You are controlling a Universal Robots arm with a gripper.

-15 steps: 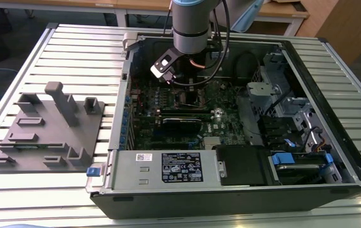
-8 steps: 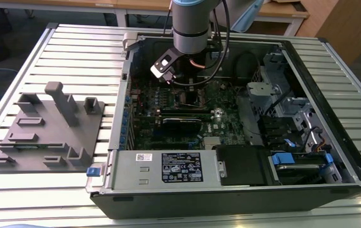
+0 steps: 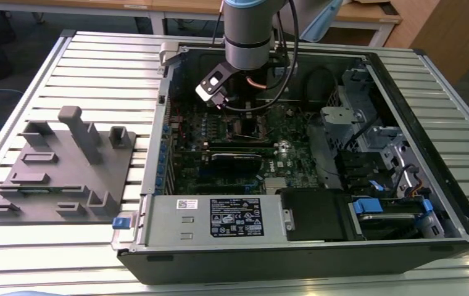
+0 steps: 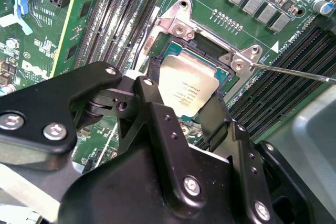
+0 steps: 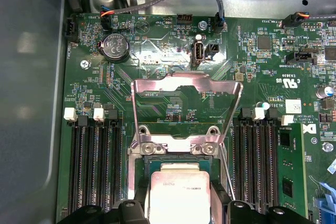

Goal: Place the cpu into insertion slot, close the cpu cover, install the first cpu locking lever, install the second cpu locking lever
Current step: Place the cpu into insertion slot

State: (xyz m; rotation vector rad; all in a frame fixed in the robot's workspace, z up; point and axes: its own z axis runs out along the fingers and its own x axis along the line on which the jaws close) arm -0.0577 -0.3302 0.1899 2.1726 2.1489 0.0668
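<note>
Gripper (image 4: 185, 97) pinching cpu (image 4: 189, 90) at slot (image 3: 247, 126), at the board's (image 3: 288, 163) 12 o'clock in the exterior view, may seat it skewed, bending pins.

An open computer case (image 3: 300, 265) lies on the counter (image 3: 94, 55), with a moulded tray (image 3: 53, 185) beside it on the exterior view's left. Inside the case, a power supply box (image 3: 218, 216) sits along the wall nearest that camera. The chip (image 5: 178, 192) lies in the socket (image 5: 139, 166), directly under the claw (image 4: 186, 98). The cover (image 5: 157, 84) stands raised at one socket edge. Memory slots (image 5: 94, 166) flank the socket on two opposite sides.
</note>
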